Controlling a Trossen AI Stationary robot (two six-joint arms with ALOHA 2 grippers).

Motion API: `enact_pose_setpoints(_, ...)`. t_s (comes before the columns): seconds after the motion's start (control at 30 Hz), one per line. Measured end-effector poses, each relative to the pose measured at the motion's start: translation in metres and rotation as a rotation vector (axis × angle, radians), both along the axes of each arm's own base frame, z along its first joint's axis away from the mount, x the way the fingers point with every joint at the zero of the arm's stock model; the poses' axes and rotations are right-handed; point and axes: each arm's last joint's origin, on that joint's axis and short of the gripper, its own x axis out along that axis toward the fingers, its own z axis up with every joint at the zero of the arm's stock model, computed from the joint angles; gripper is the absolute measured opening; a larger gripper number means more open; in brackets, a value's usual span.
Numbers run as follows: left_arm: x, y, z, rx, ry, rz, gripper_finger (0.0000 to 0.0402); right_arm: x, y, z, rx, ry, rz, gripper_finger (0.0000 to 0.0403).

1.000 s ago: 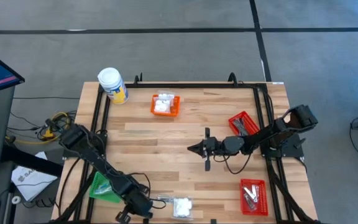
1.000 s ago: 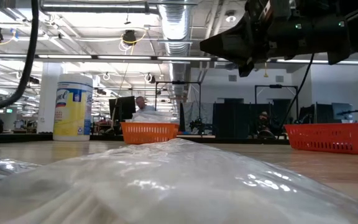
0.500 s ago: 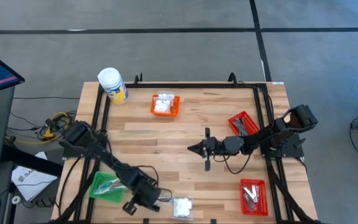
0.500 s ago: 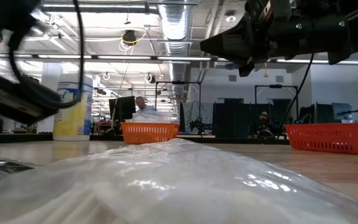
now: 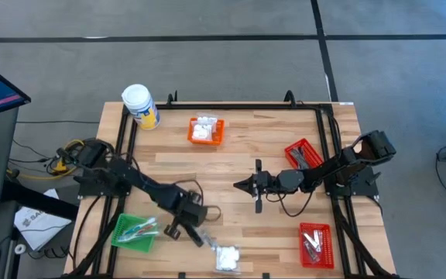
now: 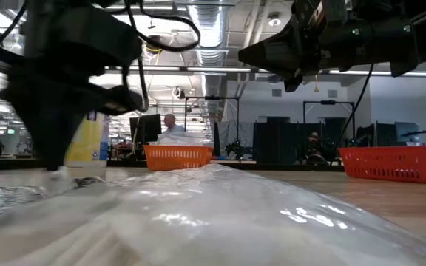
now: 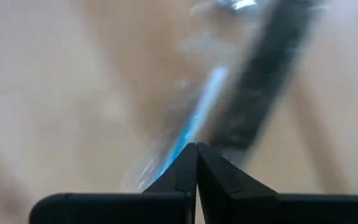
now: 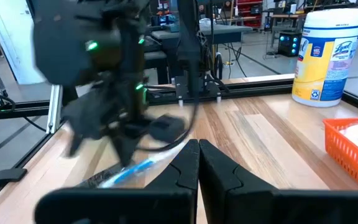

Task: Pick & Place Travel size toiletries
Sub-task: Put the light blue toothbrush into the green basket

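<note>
A wooden worktop (image 5: 207, 178) is carrying a big white-lidded jar with a yellow label (image 5: 139, 107), which is standing upright at its far left corner. An orange mesh basket (image 5: 206, 130) is sitting right of the jar. Two red baskets are lying along the right side, one farther (image 5: 302, 153), one nearer (image 5: 314, 243). A green basket (image 5: 135, 232) is resting at the near left edge.
</note>
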Motion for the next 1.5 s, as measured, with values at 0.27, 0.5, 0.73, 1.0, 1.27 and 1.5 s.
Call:
enact_pose_setpoints(0.27,0.004,0.032,0.031,0.073,-0.131,0.070,0.0000,0.000,0.001,-0.001,-0.003,0.014,0.002,0.0000)
enact_pose_setpoints(0.5,-0.007,0.023,0.065,0.004,-0.267,0.087,0.0000,-0.001,0.002,-0.001,-0.004,0.014,0.007,0.0000)
enact_pose_setpoints(0.73,-0.017,0.004,0.071,-0.047,-0.281,0.099,0.0001,-0.001,0.002,-0.001,-0.004,0.014,0.007,0.0000)
enact_pose_setpoints(1.0,-0.021,-0.007,0.072,-0.050,-0.296,0.094,0.0001,-0.001,0.002,-0.001,-0.004,0.014,0.006,0.0000)
enact_pose_setpoints(1.27,-0.012,-0.009,0.054,-0.025,-0.253,0.098,0.0002,0.000,0.001,-0.001,-0.007,0.014,0.005,0.0000)
enact_pose_setpoints(1.5,-0.004,-0.013,0.025,0.033,-0.173,0.060,0.0031,0.000,0.001,-0.001,-0.007,0.015,0.005,0.0000)
